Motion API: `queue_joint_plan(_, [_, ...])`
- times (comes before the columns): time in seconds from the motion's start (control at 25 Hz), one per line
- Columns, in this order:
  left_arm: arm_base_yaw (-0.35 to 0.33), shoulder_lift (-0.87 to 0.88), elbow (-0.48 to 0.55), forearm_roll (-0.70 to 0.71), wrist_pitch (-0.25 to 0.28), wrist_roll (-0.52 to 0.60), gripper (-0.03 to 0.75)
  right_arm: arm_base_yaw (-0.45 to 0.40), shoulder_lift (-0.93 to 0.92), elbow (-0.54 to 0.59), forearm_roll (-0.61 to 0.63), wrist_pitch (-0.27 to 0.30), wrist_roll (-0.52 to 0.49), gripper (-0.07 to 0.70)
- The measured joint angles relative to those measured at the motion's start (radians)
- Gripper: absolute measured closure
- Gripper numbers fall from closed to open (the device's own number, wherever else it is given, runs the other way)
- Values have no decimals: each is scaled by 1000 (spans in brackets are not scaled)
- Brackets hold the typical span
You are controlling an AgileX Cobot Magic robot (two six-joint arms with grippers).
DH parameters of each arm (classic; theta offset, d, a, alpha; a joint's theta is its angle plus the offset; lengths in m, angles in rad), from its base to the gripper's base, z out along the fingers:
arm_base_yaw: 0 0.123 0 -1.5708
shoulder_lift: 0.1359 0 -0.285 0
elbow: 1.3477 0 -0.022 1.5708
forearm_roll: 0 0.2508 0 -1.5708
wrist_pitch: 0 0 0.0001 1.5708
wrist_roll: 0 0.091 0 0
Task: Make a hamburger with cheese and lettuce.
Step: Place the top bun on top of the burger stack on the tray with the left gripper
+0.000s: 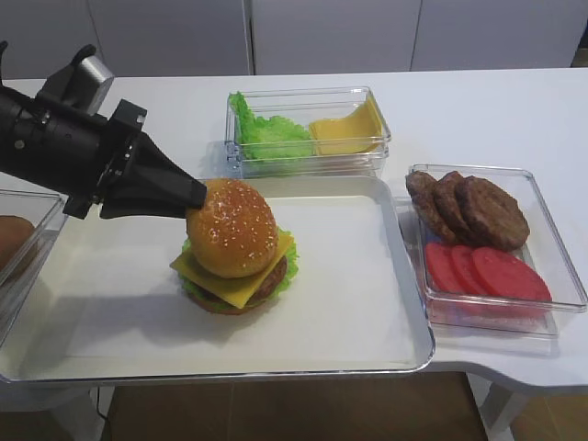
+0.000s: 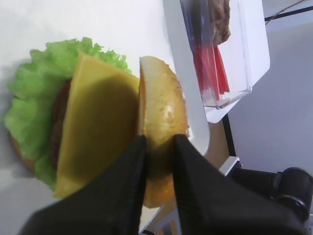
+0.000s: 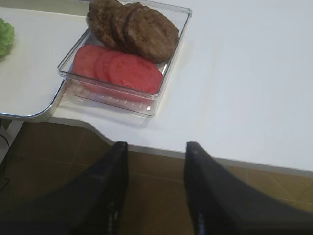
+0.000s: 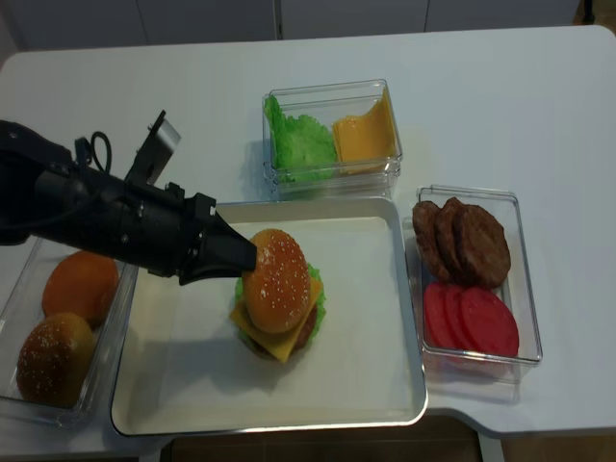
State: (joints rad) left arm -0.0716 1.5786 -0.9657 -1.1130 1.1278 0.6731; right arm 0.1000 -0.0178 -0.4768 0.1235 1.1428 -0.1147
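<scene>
The hamburger (image 1: 234,266) stands in the middle of the white tray (image 1: 358,303): bottom bun, lettuce (image 1: 288,246) frill, brown patty (image 1: 273,283), square cheese (image 1: 225,287) and the sesame bun (image 1: 234,228) on top. My left gripper (image 1: 197,197) reaches in from the left and is shut on the sesame bun's edge. In the left wrist view the fingers (image 2: 159,139) pinch the bun (image 2: 161,93), which sits against the cheese (image 2: 98,122) and lettuce (image 2: 34,93). My right gripper (image 3: 156,146) is open and empty, off the table's front edge, and is not seen in the high views.
A clear box (image 1: 308,129) behind the tray holds a lettuce heap and a stack of cheese slices. A clear box (image 1: 551,276) on the right holds dark patties and tomato slices. A bin (image 4: 106,346) at the left holds buns.
</scene>
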Motion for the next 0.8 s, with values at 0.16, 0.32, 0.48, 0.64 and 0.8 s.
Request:
queue_joint_plan(0.16, [0, 0, 0, 13, 0, 0, 584, 0, 0, 0, 0, 0, 0, 342])
queue_joint_plan(0.32, [0, 0, 0, 13, 0, 0, 582, 0, 0, 0, 0, 0, 0, 342])
queue_joint_plan(0.48, [0, 0, 0, 2, 0, 2, 586, 0, 0, 0, 0, 0, 0, 342])
queue_joint_plan(0.64, [0, 1, 0, -9, 0, 2, 606, 0, 0, 0, 0, 0, 0, 342])
queue_joint_plan(0.8, [0, 1, 0, -11, 0, 9, 629, 0, 0, 0, 0, 0, 0, 342])
